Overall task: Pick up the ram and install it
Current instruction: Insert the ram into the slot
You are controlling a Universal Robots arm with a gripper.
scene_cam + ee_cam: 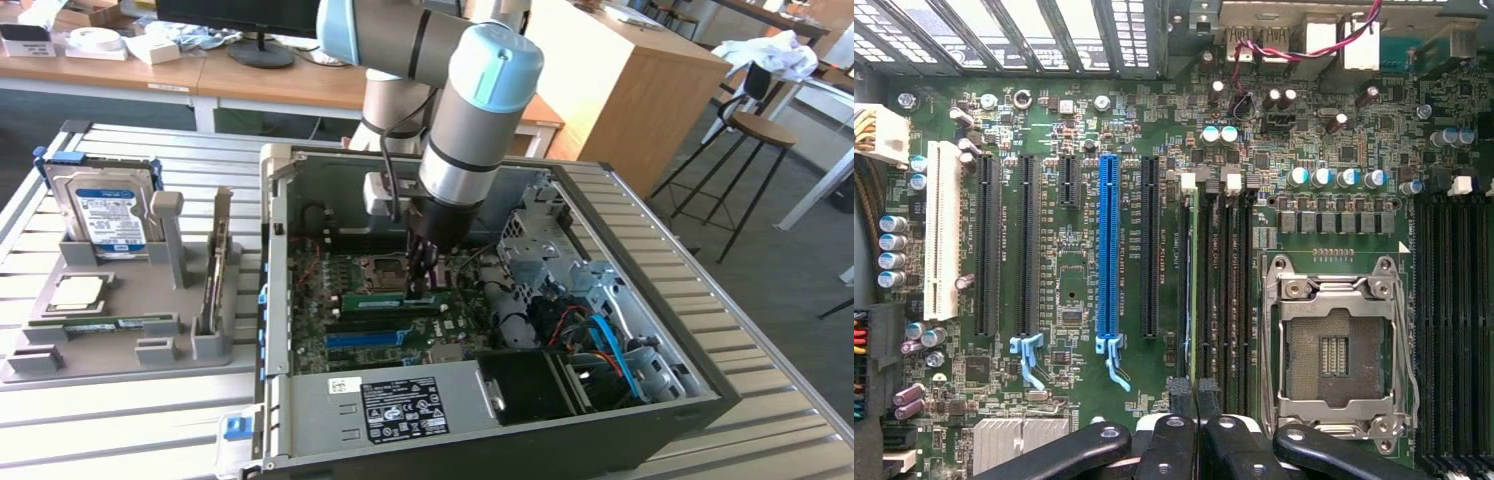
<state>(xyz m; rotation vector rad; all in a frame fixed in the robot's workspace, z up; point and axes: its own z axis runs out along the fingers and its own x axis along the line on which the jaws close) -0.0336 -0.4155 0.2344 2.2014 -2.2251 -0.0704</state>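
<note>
The ram (380,297) is a thin green stick standing on its edge in a black slot of the motherboard (350,322), beside the CPU socket (378,268). My gripper (426,288) reaches straight down into the open computer case (534,415) and is shut on the ram at the end toward the exterior view's right. In the wrist view the ram (1195,280) shows edge-on as a narrow pale-green line between black slots. There my gripper (1195,395) has its black fingers (1179,400) pressed together over one end. The socket (1334,350) lies just beside it.
Further black memory slots (1454,320) flank the socket's other side, and a blue slot (1108,250) and a white slot (942,230) run parallel. A grey holder (120,345) at the exterior view's left carries a hard drive (107,215) and a chip (78,292). Cables and drive cages (587,300) crowd the case.
</note>
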